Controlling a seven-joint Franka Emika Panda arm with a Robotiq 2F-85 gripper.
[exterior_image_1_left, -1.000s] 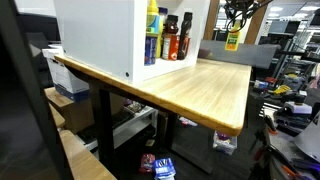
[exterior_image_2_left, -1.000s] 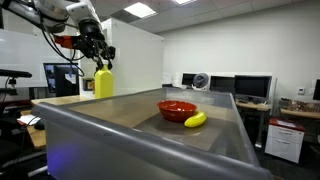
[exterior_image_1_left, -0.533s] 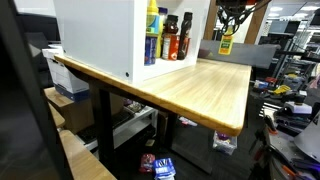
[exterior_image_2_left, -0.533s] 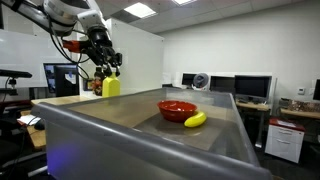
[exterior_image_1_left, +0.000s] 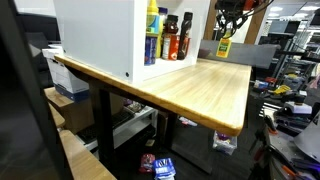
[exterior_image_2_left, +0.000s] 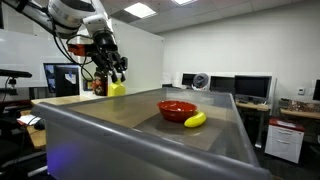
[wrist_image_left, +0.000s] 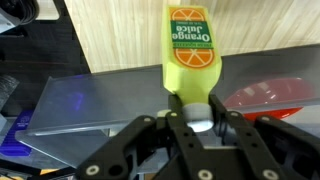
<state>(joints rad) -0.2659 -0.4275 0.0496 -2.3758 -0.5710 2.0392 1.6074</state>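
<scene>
My gripper (wrist_image_left: 197, 113) is shut on the neck of a yellow orange juice bottle (wrist_image_left: 190, 55) just under its white cap, and the bottle points away from the wrist camera. In both exterior views the gripper (exterior_image_2_left: 112, 71) holds the bottle (exterior_image_1_left: 224, 46) in the air above the far end of the wooden table (exterior_image_1_left: 195, 90). The bottle (exterior_image_2_left: 117, 88) hangs below the fingers, partly hidden behind the far grey edge. A red bowl (exterior_image_2_left: 177, 108) and a banana (exterior_image_2_left: 195, 119) lie on the grey surface to the right.
A white open cabinet (exterior_image_1_left: 110, 35) stands on the table with several bottles (exterior_image_1_left: 168, 38) on its shelf. The red bowl (wrist_image_left: 268, 95) shows at the right of the wrist view. Monitors and a fan (exterior_image_2_left: 201, 80) stand behind.
The arm has carried the juice bottle lower and across toward the cabinet end of the table. The grip on the bottle has stayed the same.
</scene>
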